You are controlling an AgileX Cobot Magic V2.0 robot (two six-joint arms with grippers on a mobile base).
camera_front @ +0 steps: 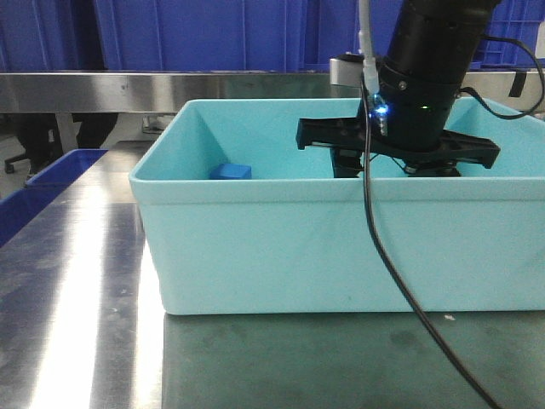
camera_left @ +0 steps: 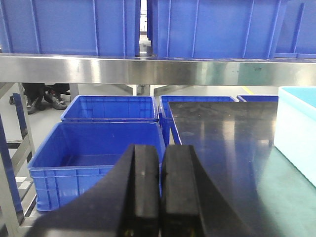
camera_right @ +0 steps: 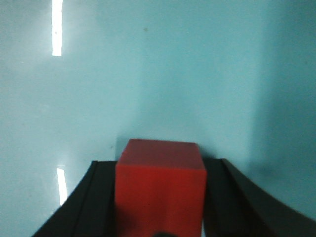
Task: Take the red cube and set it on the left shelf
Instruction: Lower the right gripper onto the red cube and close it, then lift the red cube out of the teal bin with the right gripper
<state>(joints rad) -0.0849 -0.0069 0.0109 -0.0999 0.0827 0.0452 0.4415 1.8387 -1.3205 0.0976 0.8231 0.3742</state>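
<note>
The small red plastic cube (camera_right: 160,190) is inside the pale teal plastic tub (camera_front: 341,247), pinched tight by the right gripper (camera_right: 161,168); the left gripper (camera_left: 160,148) is squeezed closed on nothing, facing the long shiny steel shelf (camera_left: 148,69) holding big blue crates (camera_left: 64,24).

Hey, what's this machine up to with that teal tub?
A two-armed robot is fetching a red cube to put on the steel shelf. Its right gripper is down inside the teal tub, with its fingers against both sides of the red cube, apparently gripping it. A blue cube lies untouched elsewhere in the tub. The left gripper is shut and empty, facing the shelf of blue crates. The red cube is not on the shelf yet.
</note>
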